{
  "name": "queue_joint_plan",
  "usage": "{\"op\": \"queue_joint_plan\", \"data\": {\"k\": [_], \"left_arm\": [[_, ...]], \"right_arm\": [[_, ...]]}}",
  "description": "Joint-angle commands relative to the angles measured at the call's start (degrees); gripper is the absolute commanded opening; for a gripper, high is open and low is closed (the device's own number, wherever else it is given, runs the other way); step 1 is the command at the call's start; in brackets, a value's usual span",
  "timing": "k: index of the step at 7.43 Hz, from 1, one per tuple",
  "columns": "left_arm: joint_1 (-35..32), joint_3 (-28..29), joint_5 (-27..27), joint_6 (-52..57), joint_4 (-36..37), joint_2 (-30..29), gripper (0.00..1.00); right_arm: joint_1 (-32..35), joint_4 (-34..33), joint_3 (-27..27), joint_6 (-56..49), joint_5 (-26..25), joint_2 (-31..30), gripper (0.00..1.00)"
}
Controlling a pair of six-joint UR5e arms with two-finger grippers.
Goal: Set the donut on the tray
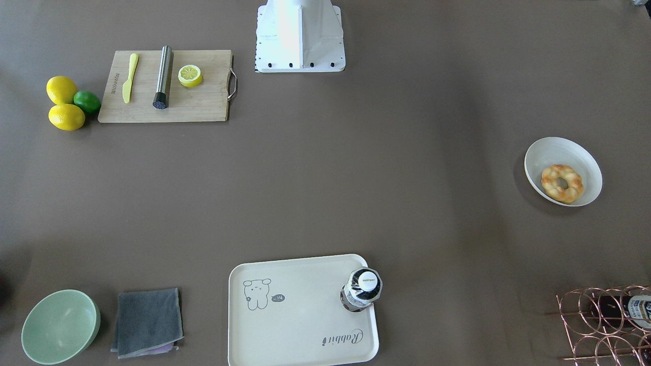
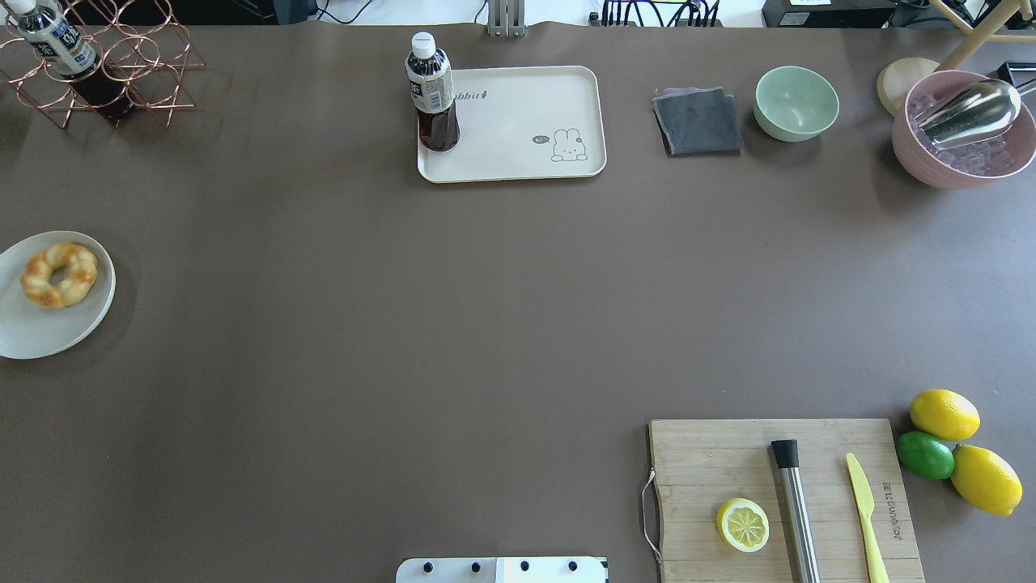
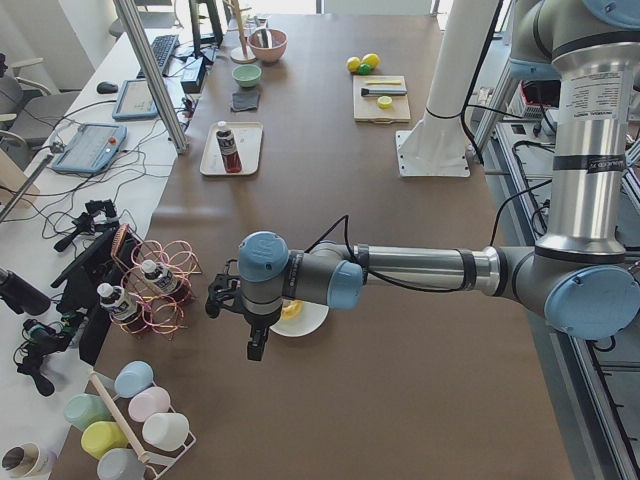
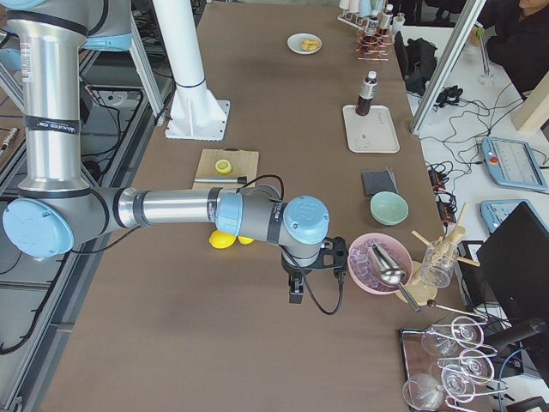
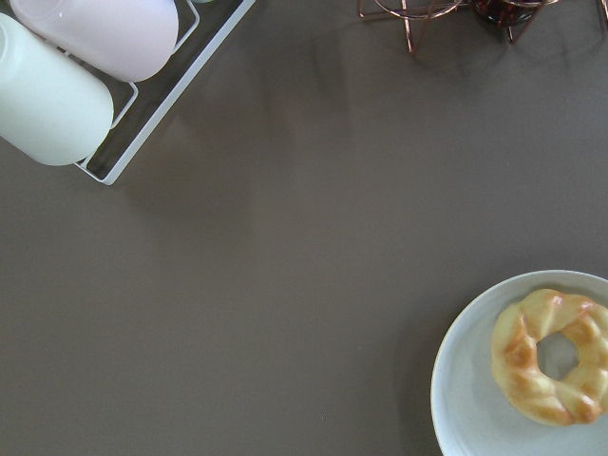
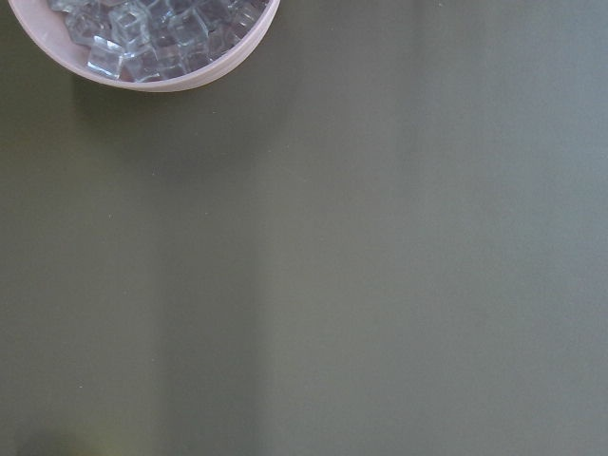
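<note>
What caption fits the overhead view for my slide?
Donut on a white plate at left; cream tray at the far edge holds only a bottle.

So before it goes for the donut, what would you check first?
1. Is the donut free to grab: ok, it lies alone on the white plate.
2. Room on the tray: ok, most of it is bare.
3. Anything to avoid there: not ok, a bottle stands in one corner.
4. Is the left gripper lined up over the donut: not ok, the donut sits in a corner of its wrist view.
5. Is that gripper open: cannot tell from the side view.
</note>
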Motion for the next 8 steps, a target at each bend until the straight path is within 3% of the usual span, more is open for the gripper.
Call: {"op": "queue_joint_plan", "data": {"k": [1,8], "left_arm": [[0.0,-0.2,0.6,0.1,-0.2,0.0,0.98],[0.2,-1.2,0.4,-0.1,-0.7,-0.6,0.98]], "right_arm": [[0.0,0.1,0.0,0.0,0.1,0.1,1.0],[-0.1,0.5,0.2,0.0,0.4,0.5,1.0]]}}
